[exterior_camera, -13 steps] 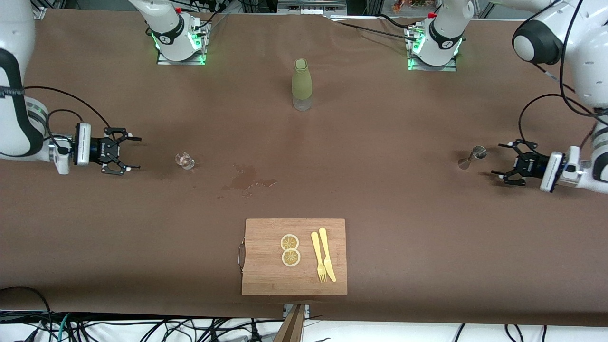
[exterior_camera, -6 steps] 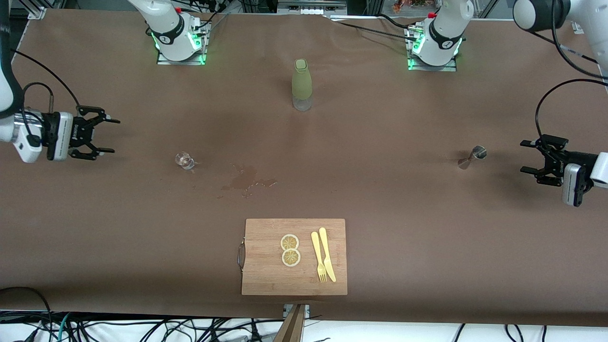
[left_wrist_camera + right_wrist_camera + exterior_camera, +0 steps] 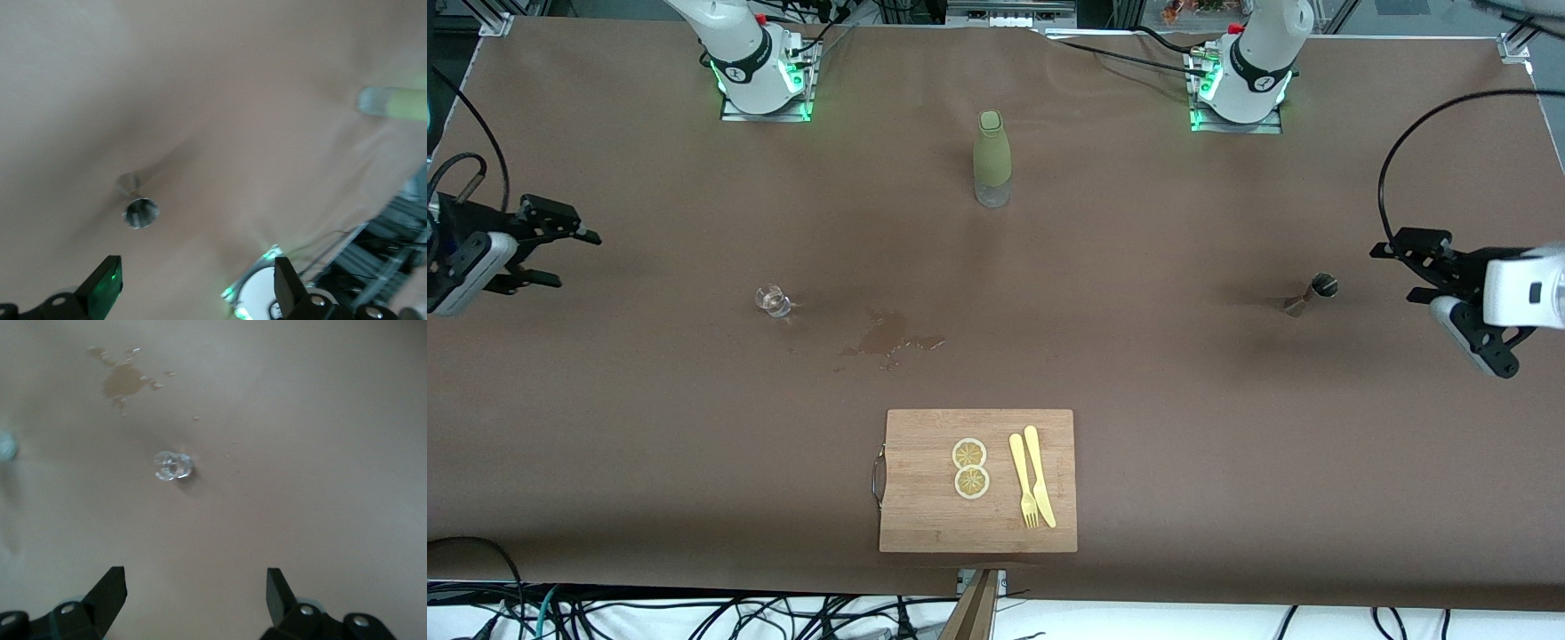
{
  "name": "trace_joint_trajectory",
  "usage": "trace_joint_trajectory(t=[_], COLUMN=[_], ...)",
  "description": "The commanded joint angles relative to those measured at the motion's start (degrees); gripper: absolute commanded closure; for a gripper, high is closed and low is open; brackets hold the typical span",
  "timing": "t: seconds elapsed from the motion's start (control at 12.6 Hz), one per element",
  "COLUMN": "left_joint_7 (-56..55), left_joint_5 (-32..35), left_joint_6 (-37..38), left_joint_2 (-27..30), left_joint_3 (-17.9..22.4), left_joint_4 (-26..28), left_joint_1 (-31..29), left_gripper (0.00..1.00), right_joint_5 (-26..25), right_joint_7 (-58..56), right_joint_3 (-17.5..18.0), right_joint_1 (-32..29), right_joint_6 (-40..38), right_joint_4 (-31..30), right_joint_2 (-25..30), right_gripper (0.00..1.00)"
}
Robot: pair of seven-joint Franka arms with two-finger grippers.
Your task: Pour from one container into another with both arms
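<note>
Right now both pincers hang empty over the brown paper-covered desk [image 3: 1183, 382], one at each end. Left pincer [image 3: 1440, 293] is over the left arm's end of the desk, black fingers [image 3: 107, 285] spread apart, nothing between them. Small silver metal jigger [image 3: 1312, 293] stands on the desk near it, toward the middle of the desk from the pincer, not touched; the left wrist view shows its open mouth [image 3: 140, 212]. Right pincer [image 3: 551, 253] is over the right arm's end, fingers [image 3: 110, 587] also apart and empty. Small clear glass cup [image 3: 772, 300] sits on the desk well apart from that pincer, also seen in the right wrist view [image 3: 173, 465]. Dark wet spill patch [image 3: 889, 336] lies on the desk beside the glass, toward the middle. Tall olive-green bottle with a clear base [image 3: 991, 158] stands upright between the two arm bases, farther from the front camera than the spill. Rectangular wooden cutting board with a metal handle [image 3: 925, 507] lies nearest the front camera, carrying two round lemon slices [image 3: 969, 468] and a pale yellow plastic fork [image 3: 1023, 480] and knife [image 3: 1039, 476] side by side.
</note>
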State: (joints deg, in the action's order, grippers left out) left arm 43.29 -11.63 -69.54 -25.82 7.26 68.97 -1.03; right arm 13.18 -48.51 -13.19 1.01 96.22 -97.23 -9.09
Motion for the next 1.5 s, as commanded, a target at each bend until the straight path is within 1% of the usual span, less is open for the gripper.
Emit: trace_joint_trajectory(t=[0.0, 0.08, 0.16, 0.24, 0.32, 0.4, 0.55, 0.63, 0.79, 0.95, 1.43], left_joint_7=[-0.75, -1.18, -2.75, -7.9, -15.35, -22.12, -34.18, -36.84, -38.79, -41.52, -41.26], left_joint_5=[3.9, 4.16, 6.16, 7.23, 8.11, 9.16, 12.5, 12.86, 12.26, 12.07, 11.9], left_joint_6=[-4.97, -6.21, -6.48, -6.22, -5.7, -4.48, -3.94, -3.94, -4.11, -4.55, -4.64], left_joint_2=[4.62, 6.12, 7.44, 8.84, 10.6, 11.48, 12.98, 13.07, 12.99, 12.64, 12.55], left_joint_3=[-1.46, -1.55, -1.9, -2.6, -3.47, -5.4, -10.23, -11.9, -12.27, -13.06, -13.33], left_joint_4=[0.9, 0.9, 0.9, 0.99, 1.25, 1.34, 1.16, 1.16, 1.16, 0.99, 1.08], left_joint_1=[-0.64, -0.64, -0.64, -0.55, -0.55, -0.55, -0.55, -0.55, -0.37, -0.02, 0.51], left_gripper=[0.0, 0.0, 0.0, 0.0, 0.0, 0.0, 0.0, 0.0, 0.0, 0.0, 0.0], right_joint_5=[-6.65, -7.11, -7.29, -8.51, -10.43, -11.84, -11.95, -11.86, -11.42, -11.68, -11.07], right_joint_7=[15.76, 22.17, 29.11, 34.4, 37.93, 40.84, 45.16, 47.26, 46.49, 46.76, 46.67], right_joint_3=[2.64, 2.91, 3.0, 4.04, 5.71, 6.24, 6.42, 6.51, 6.6, 6.51, 6.51], right_joint_1=[1.1, 1.97, 2.16, 2.16, 2.07, 2.16, 2.25, 2.25, 2.07, 2.25, 2.07], right_joint_6=[-0.95, -1.38, -2.25, -3.22, -3.23, -3.49, -5.15, -6.03, -7.44, -6.66, -6.48], right_joint_4=[6.16, 6.7, 6.88, 6.88, 6.8, 5.92, 4.34, 4.16, 2.58, 2.14, 2.49], right_joint_2=[-0.4, -0.31, -0.05, 1.08, 2.49, 4.07, 6.36, 7.32, 11.18, 11.2, 11.29], right_gripper=[0.08, 0.09, 0.09, 0.09, 0.09, 0.09, 0.08, 0.01, 0.01, 0.01, 0.01])
